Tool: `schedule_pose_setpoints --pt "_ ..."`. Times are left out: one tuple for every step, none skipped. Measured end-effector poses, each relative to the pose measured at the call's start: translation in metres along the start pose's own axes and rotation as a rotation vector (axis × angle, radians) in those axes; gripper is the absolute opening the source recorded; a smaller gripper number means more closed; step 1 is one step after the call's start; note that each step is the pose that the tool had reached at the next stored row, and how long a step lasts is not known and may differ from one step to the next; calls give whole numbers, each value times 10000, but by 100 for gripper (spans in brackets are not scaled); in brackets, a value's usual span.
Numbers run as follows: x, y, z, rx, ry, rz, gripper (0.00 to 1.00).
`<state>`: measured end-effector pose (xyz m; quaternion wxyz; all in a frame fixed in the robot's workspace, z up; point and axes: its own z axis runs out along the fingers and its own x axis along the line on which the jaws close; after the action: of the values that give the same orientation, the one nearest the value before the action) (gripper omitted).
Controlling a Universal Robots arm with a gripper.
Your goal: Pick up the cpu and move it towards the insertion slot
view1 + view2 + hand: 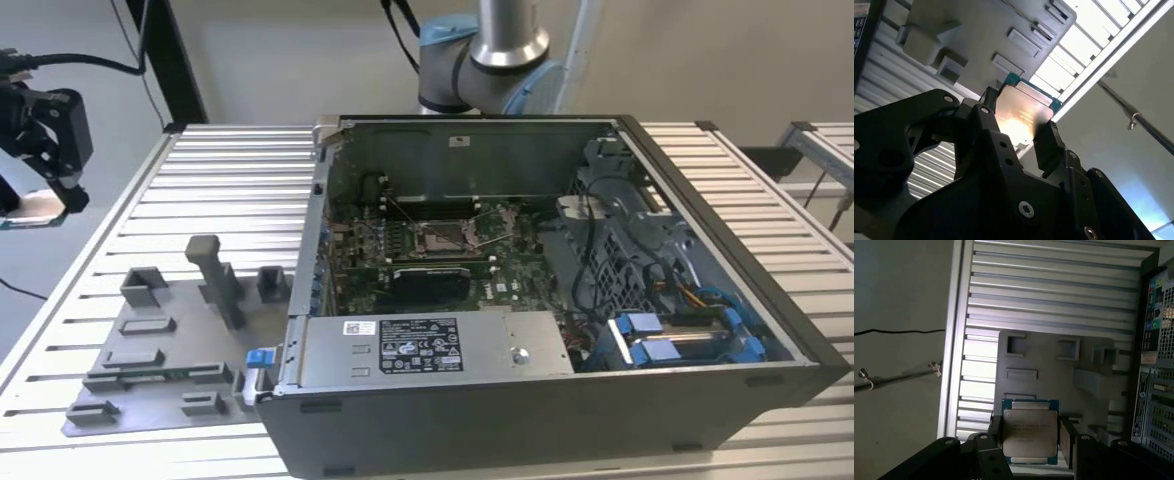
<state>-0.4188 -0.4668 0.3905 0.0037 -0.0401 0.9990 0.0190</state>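
Cpu [1030, 436]: square, silvery lid, green rim, clamped at opposite edges in gripper [1031, 439]. Slot [442, 236]: silver-framed, dark centre, inside case [467, 152].

Arm: in the exterior view a silver tube rises from a grey-blue joint [483, 62] at the far side of the scene.
Gripper: black, at the exterior view's left edge [47, 200], well apart from that joint, with its fingers pointing down.
Gripper body: in both wrist views it is a black housing with screw heads, and two linkages spread out towards the fingers.
Fingers: two black fingers, one [1067, 441] on each of two opposite edges of the cpu [1030, 432].
Grip: the jaws are closed on the cpu and the pads touch its edges.
Hold: the cpu sits level between the fingertips, with its metal top facing back towards the wrist.
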Motion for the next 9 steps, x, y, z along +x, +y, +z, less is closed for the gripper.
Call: schedule_pose_setpoints --pt "-21 -2 0 0 0 0 0" --pt "-44 -4 1 0 -1 0 0" --pt "-66 -6 1 -1 -1 0 0" --pt "-89 -7 2 -1 -2 0 0" --pt "-113 -9 1 0 -1 0 0" --pt "-141 -12 2 -1 -1 0 0" --pt "-167 -13 1 0 0 0 0" --pt "-194 -15 2 -1 -1 1 0" --pt "-221 -18 2 -1 -1 0 0"
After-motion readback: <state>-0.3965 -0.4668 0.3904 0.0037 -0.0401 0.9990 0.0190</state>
